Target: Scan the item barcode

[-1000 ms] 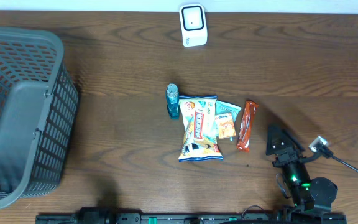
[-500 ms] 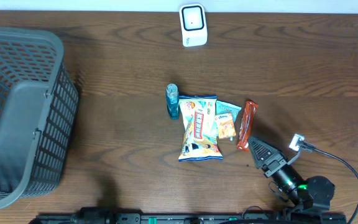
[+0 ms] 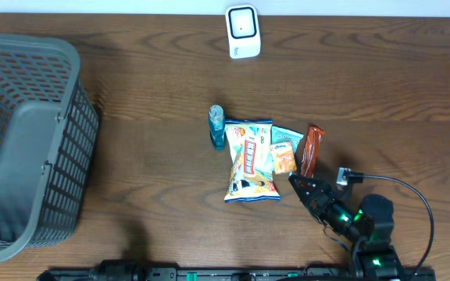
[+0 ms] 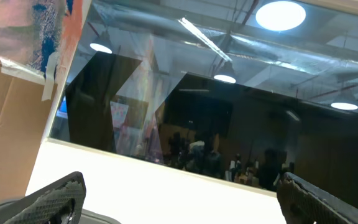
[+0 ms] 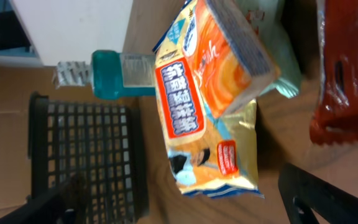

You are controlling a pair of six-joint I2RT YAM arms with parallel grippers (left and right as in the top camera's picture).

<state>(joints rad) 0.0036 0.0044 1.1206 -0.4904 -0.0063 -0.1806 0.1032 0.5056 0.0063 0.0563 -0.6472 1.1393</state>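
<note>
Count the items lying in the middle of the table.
5: a blue bottle at the left, a large snack bag beside it, a small orange packet, a pale blue packet under it, and a red wrapper at the right. None seems hidden.

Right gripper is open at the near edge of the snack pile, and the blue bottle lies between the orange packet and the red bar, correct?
The right gripper is open at the pile's near edge, but the blue bottle lies at the pile's left end, beside the large snack bag, not between the orange packet and the red bar. The overhead view shows it.
</note>
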